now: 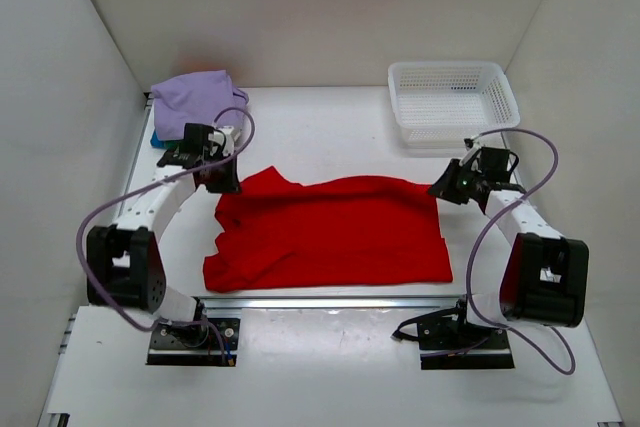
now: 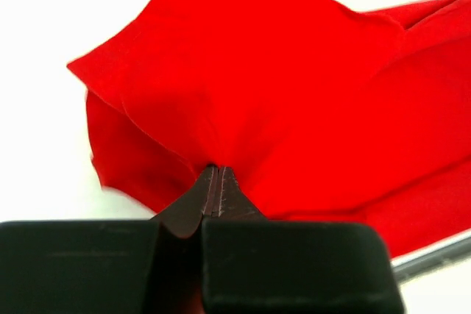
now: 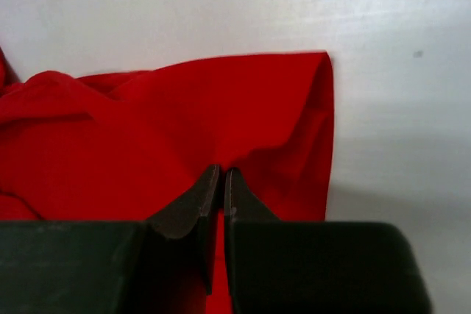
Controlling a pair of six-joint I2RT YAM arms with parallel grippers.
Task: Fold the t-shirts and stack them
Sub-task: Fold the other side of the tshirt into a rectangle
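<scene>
Pose: left arm (image 1: 150, 209) elbows outward, its forearm angling in to the far-left corner of the red t-shirt (image 1: 330, 232). The right arm (image 1: 520, 217) mirrors it, reaching the shirt's far-right corner.

Count: two arms, two grippers, one red t-shirt, one purple t-shirt (image 1: 195, 97), one white mesh basket (image 1: 450, 65). A sliver of blue cloth (image 1: 157, 137) shows under the purple one; I cannot tell what it is.

Grippers: left gripper (image 2: 218, 170) is clenched, red cloth pinched between its tips and puckering there. Right gripper (image 3: 222, 172) is likewise clamped on a fold of the red shirt near its corner edge.

Position: red t-shirt lies spread on the white table (image 1: 320, 127), between the two arms. Purple t-shirt sits bunched beyond its far-left corner. The basket stands beyond its far-right corner, apart from it.
</scene>
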